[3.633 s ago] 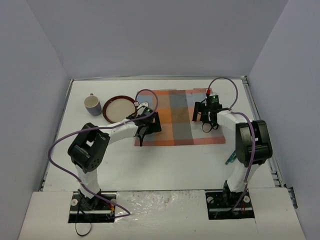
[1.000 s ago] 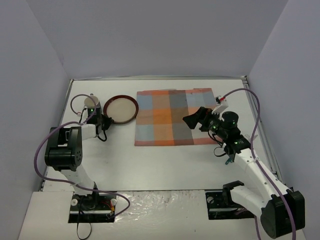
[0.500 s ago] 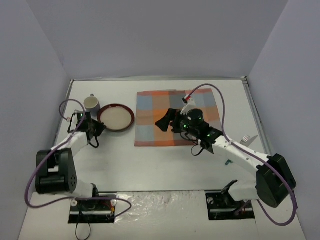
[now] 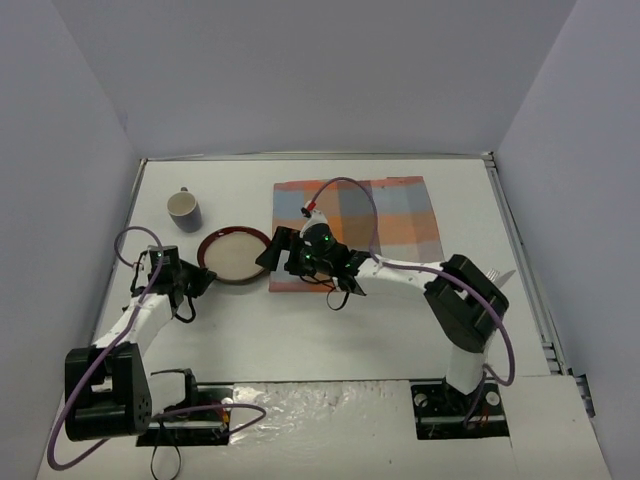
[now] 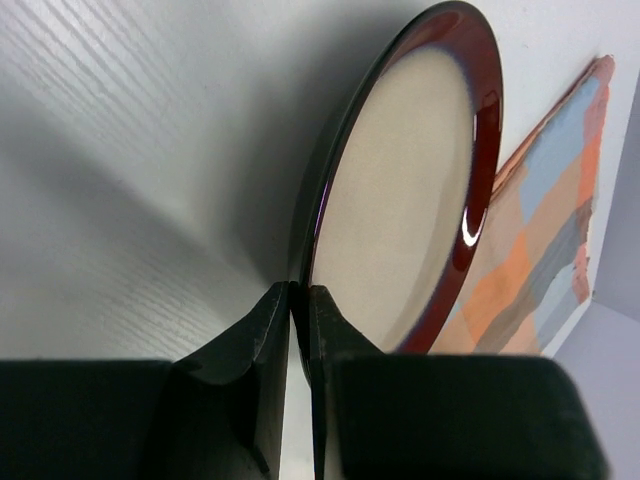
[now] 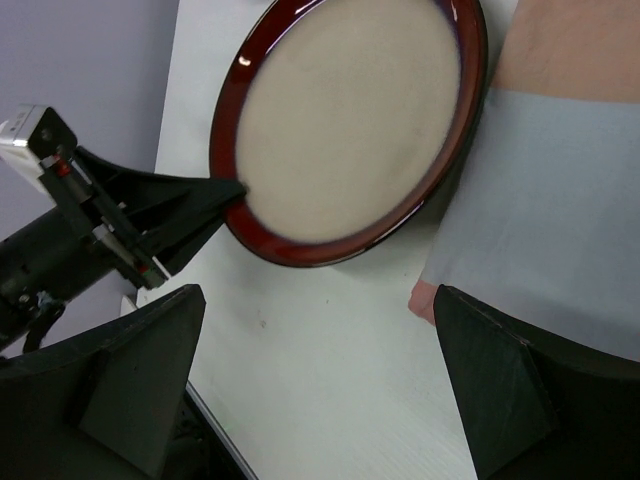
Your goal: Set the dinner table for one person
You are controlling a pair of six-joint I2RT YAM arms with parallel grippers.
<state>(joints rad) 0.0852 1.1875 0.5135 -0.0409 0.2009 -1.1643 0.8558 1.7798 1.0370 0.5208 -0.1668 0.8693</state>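
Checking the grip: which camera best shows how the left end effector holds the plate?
Left wrist: the left end effector is shown close up, its fingers closed on the dark red rim of the plate. Right wrist shows most of the plate, with those fingers meeting its rim farther off. Top external shows both small, contact unclear.

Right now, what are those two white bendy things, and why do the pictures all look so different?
Those are two robot arms bolted to a white table. One picture looks down from a camera above them. The other two come from little cameras on each arm's wrist, so they look very close up. On the table are a checked cloth mat, a mug and a red-rimmed plate. The left fingers are pinching the plate's rim. The right fingers are spread wide open above the plate's other side, holding nothing.
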